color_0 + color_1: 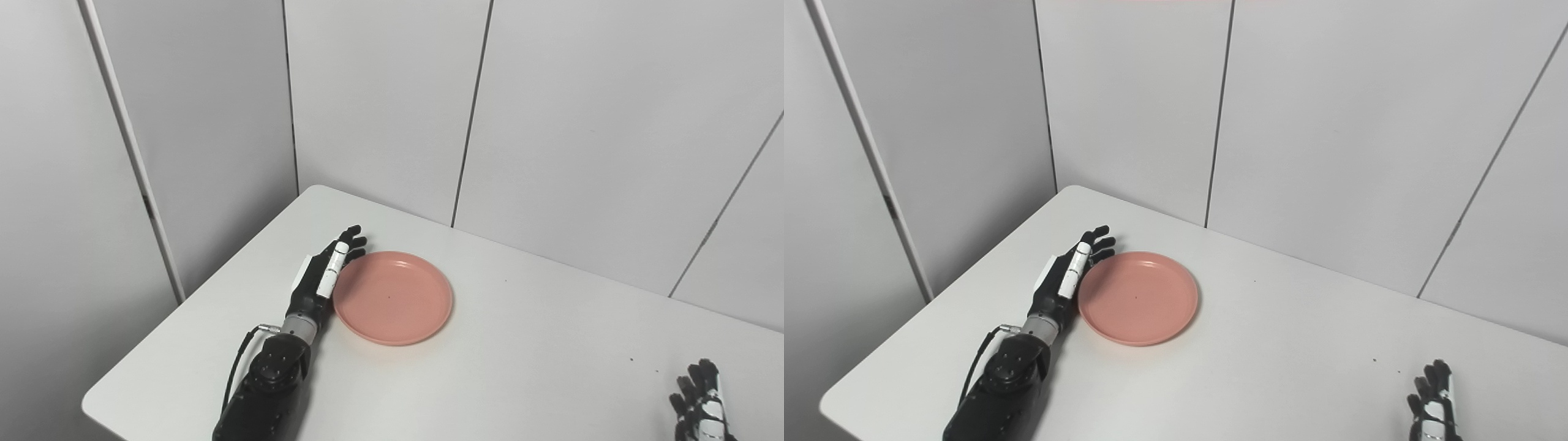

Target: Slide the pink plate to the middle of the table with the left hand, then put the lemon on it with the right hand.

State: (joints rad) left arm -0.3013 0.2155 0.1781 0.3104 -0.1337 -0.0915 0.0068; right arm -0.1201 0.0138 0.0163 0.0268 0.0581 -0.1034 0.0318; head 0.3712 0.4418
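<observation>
Pale grey wall panels point(380, 104) with dark seams close in ahead of us, and a white table point(520, 367) runs out toward the far corner of the room. On the left part of that table sits the pink plate point(392, 297), flat, round, nothing on it but a tiny dark speck near its centre.

Our left hand point(323, 272) is down on the table right against the plate's left rim. The palm is turned edge-on toward the plate and the fingers point(354, 239) stretch forward, only slightly spread, their tips curling a little around the far-left edge of the rim. We hold nothing here; the hand is laid flat alongside the plate, touching or all but touching it, and we cannot tell which. The black forearm point(269, 386) comes up from the bottom edge, a thin cable looped at the wrist.

Over at the bottom right corner, well apart from the plate, our right hand point(1434, 398) just pokes into view. Its fingers point upward, apart, nothing between them. A few dark specks dot the table near it.

We see no lemon in either view.
</observation>
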